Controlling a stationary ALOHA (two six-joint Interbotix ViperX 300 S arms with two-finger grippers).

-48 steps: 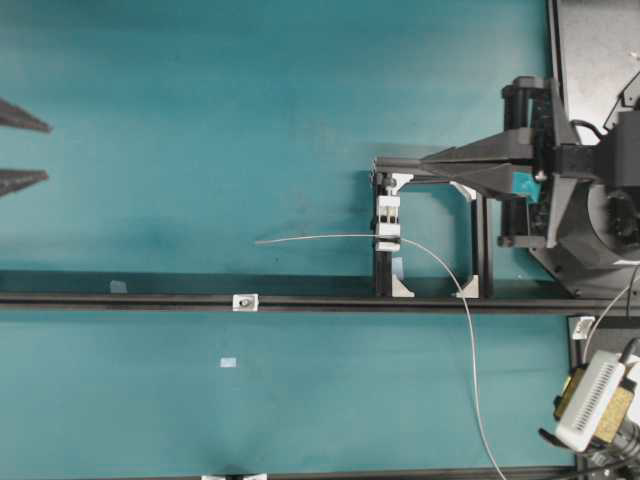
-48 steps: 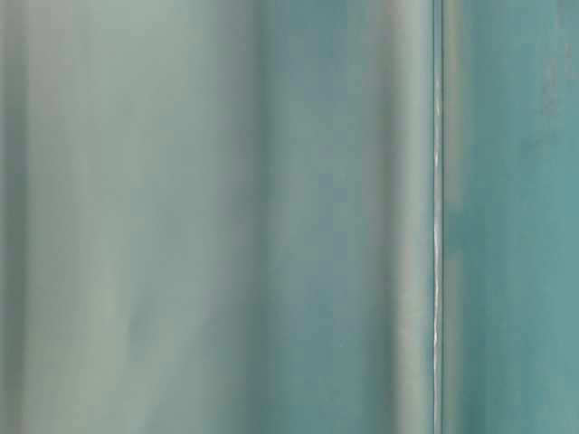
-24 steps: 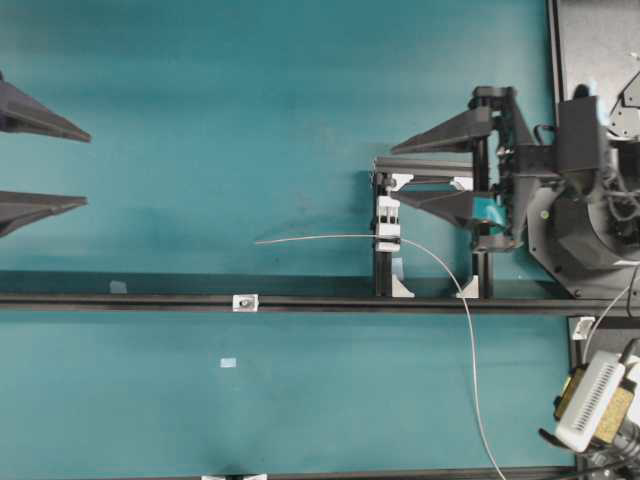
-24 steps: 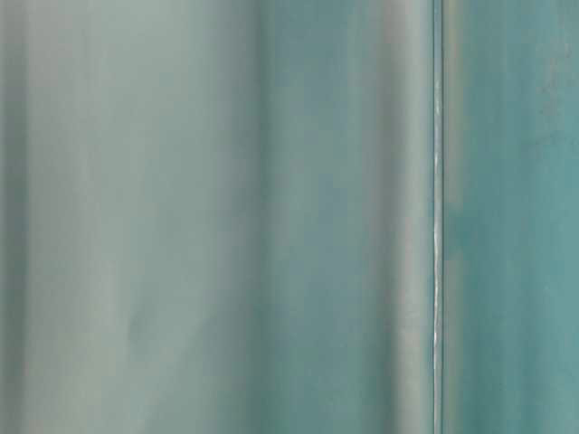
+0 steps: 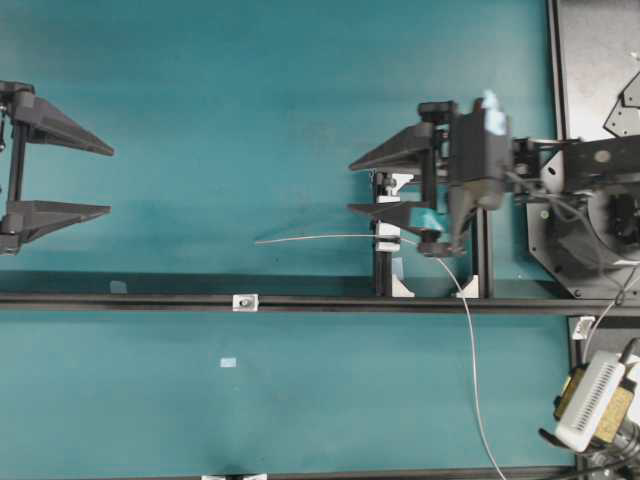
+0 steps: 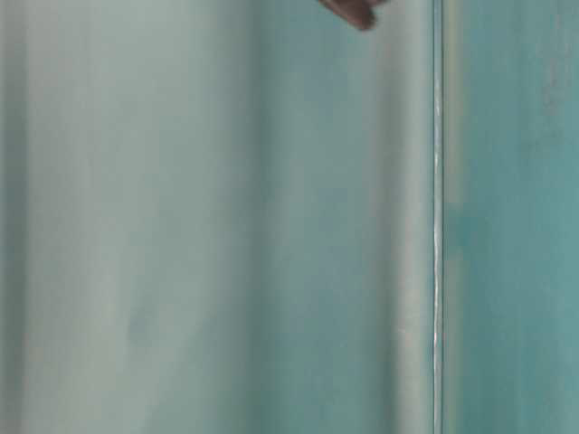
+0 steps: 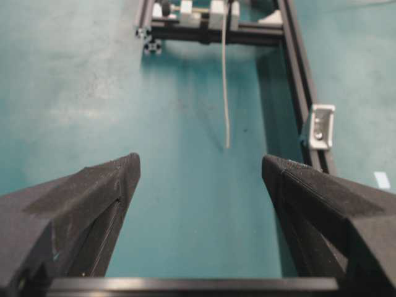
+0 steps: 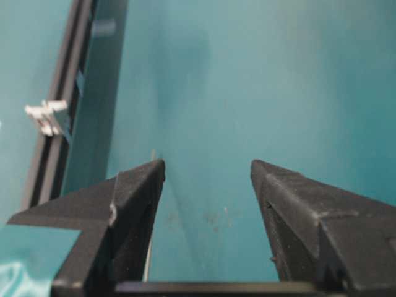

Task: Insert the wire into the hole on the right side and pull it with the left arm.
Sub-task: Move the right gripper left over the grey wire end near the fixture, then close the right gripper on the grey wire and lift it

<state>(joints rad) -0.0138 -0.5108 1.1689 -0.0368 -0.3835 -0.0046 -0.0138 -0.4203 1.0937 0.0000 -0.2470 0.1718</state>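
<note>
Your wire (image 5: 330, 238) runs through the hole (image 5: 387, 240) in the small white block, tip lying left on the mat. Your left gripper (image 5: 108, 181) and right gripper (image 5: 352, 187) both stand apart, empty.

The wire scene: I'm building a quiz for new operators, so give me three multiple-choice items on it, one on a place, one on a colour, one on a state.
1. Where does the free tip of the wire lie?
A. left of the small white block
B. inside the left gripper
C. below the long black rail

2. What colour is the table surface?
A. white
B. teal
C. red

3. How do the jaws of the left gripper stand?
A. shut on the wire
B. shut on nothing
C. open, holding nothing

Answers: 1 A, the wire runs through the white block and ends left of it. 2 B, the table surface is teal. 3 C, the fingers stand apart, the wire tip well ahead.
</note>
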